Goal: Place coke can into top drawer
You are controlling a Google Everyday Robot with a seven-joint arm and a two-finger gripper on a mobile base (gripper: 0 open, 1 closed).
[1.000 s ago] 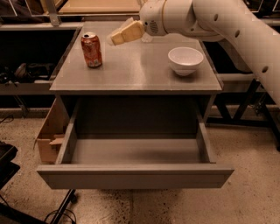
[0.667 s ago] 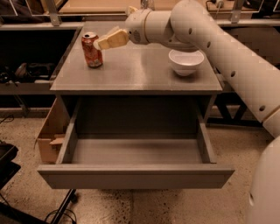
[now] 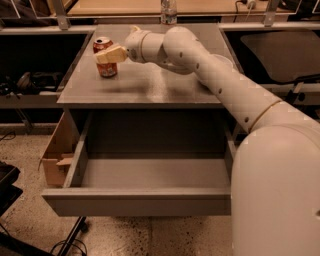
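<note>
The coke can (image 3: 106, 69), red-orange with a silver top, stands upright on the left side of the grey cabinet's flat top (image 3: 150, 87). My gripper (image 3: 104, 55), tan at its tip, has reached in from the right and overlaps the can's upper half in the camera view. I cannot tell whether it touches the can. The top drawer (image 3: 137, 202) is pulled wide open below the cabinet top, and nothing lies on its grey floor. My white arm (image 3: 220, 80) crosses the right side of the cabinet top.
A clear plastic bottle (image 3: 169, 12) stands behind the cabinet's back edge. An open cardboard box (image 3: 56, 152) sits on the floor against the cabinet's left side. Dark tables flank the cabinet left and right. Cables lie on the floor at the lower left.
My gripper has moved left across the cabinet top, from apart on the can's right to overlapping the can. The can and the drawer have not moved.
</note>
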